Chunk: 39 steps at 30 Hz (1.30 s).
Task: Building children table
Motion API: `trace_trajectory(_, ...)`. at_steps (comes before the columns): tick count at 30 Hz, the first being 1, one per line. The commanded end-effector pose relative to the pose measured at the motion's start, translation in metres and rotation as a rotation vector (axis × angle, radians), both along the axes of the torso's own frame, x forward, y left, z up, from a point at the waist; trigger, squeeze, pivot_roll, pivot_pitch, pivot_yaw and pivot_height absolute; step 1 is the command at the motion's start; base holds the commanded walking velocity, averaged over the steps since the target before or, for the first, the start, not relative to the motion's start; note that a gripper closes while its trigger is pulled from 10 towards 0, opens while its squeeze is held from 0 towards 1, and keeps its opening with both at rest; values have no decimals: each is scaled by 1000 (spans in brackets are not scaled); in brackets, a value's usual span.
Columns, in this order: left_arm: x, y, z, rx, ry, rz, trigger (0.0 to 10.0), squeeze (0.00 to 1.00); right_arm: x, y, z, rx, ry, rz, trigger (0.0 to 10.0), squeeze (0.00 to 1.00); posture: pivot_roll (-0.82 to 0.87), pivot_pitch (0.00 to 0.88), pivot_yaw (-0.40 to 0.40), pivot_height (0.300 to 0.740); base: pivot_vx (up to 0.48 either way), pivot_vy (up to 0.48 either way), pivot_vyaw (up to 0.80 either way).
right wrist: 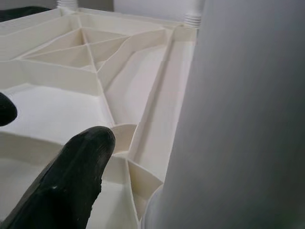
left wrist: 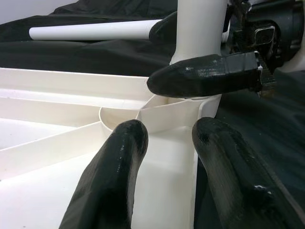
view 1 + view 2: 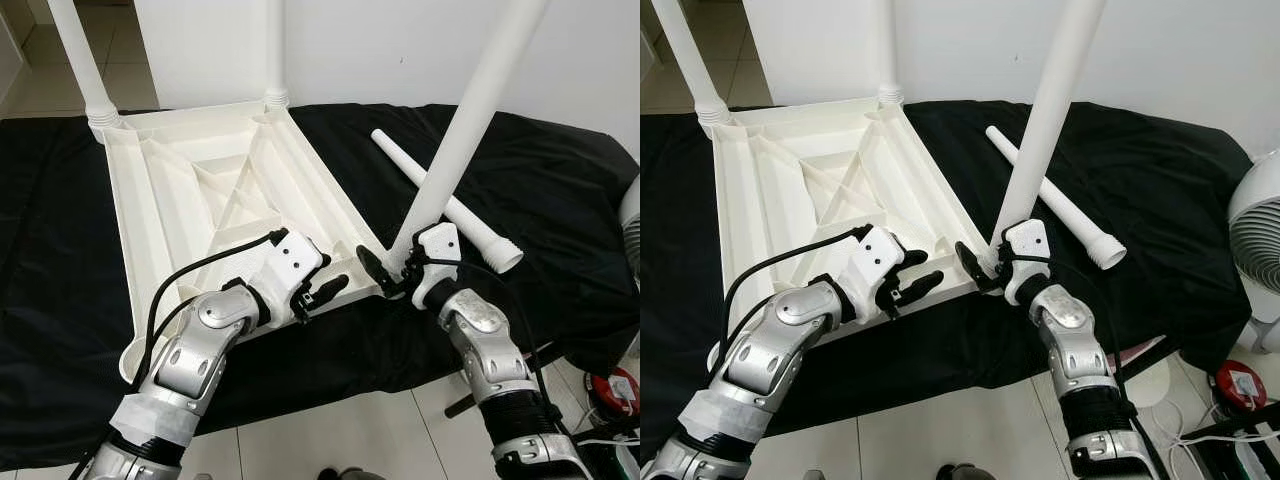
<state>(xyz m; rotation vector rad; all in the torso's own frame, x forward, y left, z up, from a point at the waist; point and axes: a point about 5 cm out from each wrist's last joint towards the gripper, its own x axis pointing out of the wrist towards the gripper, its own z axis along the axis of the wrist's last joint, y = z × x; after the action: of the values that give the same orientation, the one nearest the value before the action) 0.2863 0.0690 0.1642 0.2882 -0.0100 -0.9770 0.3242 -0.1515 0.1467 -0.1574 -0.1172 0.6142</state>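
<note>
The right end effector (image 3: pixel 392 272) grips the bottom of a white leg (image 3: pixel 462 130), closed around it at the near corner of the upside-down table top (image 3: pixel 190 190). Just beside it, the left end effector (image 3: pixel 322 292) rests half open on the rim, holding nothing. The leg looks tilted. Next it should be straightened and turned tight. One spare leg (image 3: pixel 440 200) lies beyond the right end effector on the black desk (image 3: pixel 560 200).

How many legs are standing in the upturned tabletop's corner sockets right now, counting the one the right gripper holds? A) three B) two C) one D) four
A: two legs stand in the far corners of the tabletop, the right gripper holds a third leg at the near right corner, and the fourth leg lies loose on the black cloth.
</note>
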Motion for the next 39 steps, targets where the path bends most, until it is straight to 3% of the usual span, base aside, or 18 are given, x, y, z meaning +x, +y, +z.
trace_trajectory(1,-3,-3,-1,-2,-2,16,10000,0,1,1,-7,-18,38,64,1647,0,92,49,-67,740,0,0,0)
trace_trajectory(2,-3,-4,-1,-2,-2,12,10000,0,2,-2,-9,-25,53,72,745,0,94,46,-68,740,0,0,0)
trace_trajectory(3,-3,-4,-1,-2,-2,12,10000,0,2,-2,-9,-25,53,72,745,0,94,46,-68,740,0,0,0)
trace_trajectory(4,-4,-5,-1,0,-3,11,10000,0,3,-5,-11,-38,63,79,0,0,94,46,-68,740,0,0,0)
trace_trajectory(16,-4,-8,0,-2,-1,14,10000,0,2,-15,-21,-33,109,65,0,0,92,45,-74,740,0,0,0)
trace_trajectory(19,-4,-10,-2,-1,3,8,10000,0,5,-14,-25,-18,100,-116,0,0,83,39,-72,740,0,0,0)
trace_trajectory(20,-4,-10,-2,-1,4,7,10000,0,5,-13,-26,-19,96,-161,4588,0,79,39,-72,740,0,0,0)
trace_trajectory(21,-4,-10,-2,-1,4,7,10000,0,5,-13,-26,-19,96,-161,4588,0,79,39,-72,740,0,0,0)
trace_trajectory(22,-4,-11,-2,0,3,6,10000,0,6,-12,-27,-17,95,-202,10000,0,79,37,-72,740,0,0,0)
trace_trajectory(26,-4,-13,-2,5,0,-1,10000,0,4,-4,-30,68,131,-362,10000,0,73,35,-69,740,0,0,0)
trace_trajectory(34,-4,-16,-2,4,0,-15,10000,0,-4,22,-31,170,164,-490,10000,0,65,34,-71,740,0,0,0)
trace_trajectory(39,-7,-17,-4,7,7,-18,10000,0,-9,31,-28,242,179,-659,10000,0,72,37,-83,740,0,0,0)
